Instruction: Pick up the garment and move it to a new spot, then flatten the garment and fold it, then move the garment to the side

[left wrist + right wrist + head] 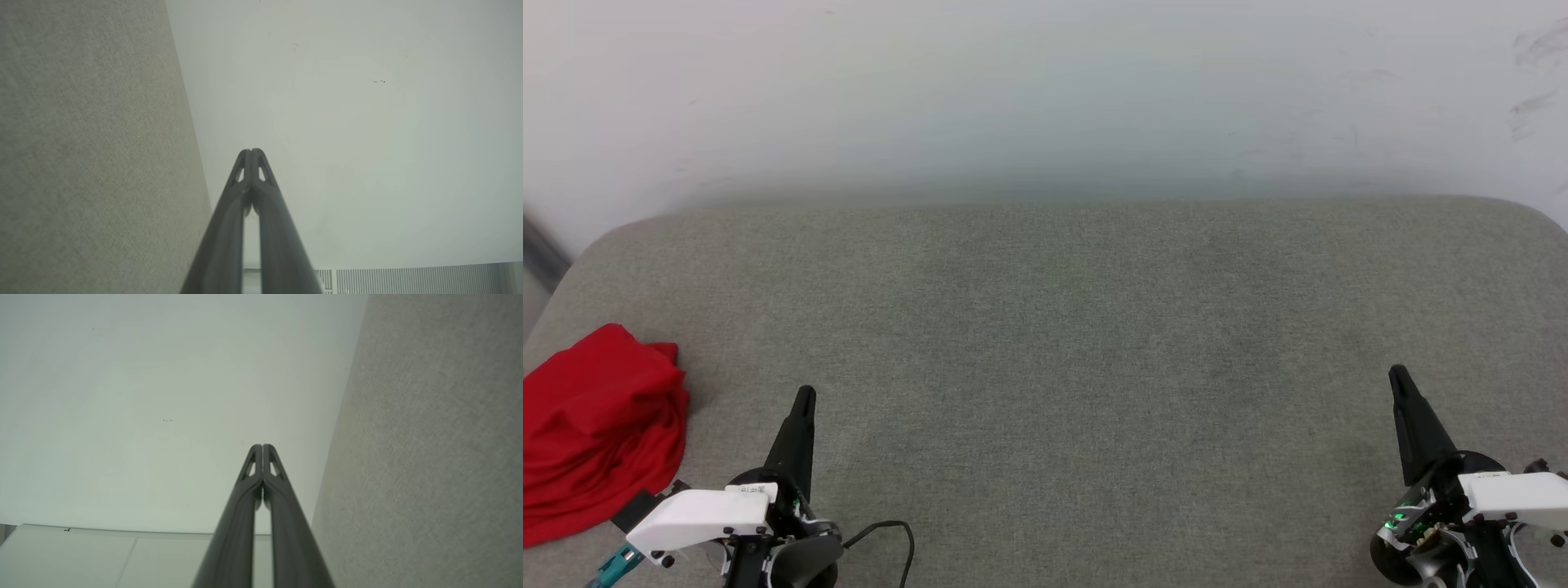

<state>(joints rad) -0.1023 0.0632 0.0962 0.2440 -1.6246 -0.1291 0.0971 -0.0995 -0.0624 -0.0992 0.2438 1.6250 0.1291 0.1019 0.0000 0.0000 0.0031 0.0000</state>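
Observation:
The garment (592,429) is a crumpled bright red heap at the left edge of the grey cushion (1062,343), partly cut off by the head view's border. My left gripper (805,396) sits just right of it at the lower left, shut and empty, tips not touching the cloth. Its fingertips (251,153) press together in the left wrist view, pointing at the pale wall. My right gripper (1398,374) rests at the lower right, far from the garment, also shut with nothing in it. The right wrist view shows its fingertips (262,447) closed against each other.
A pale wall (1045,90) rises behind the cushion's far edge. A black cable (894,535) loops on the cushion beside my left wrist. The cushion's rounded left corner (580,261) drops off near the garment.

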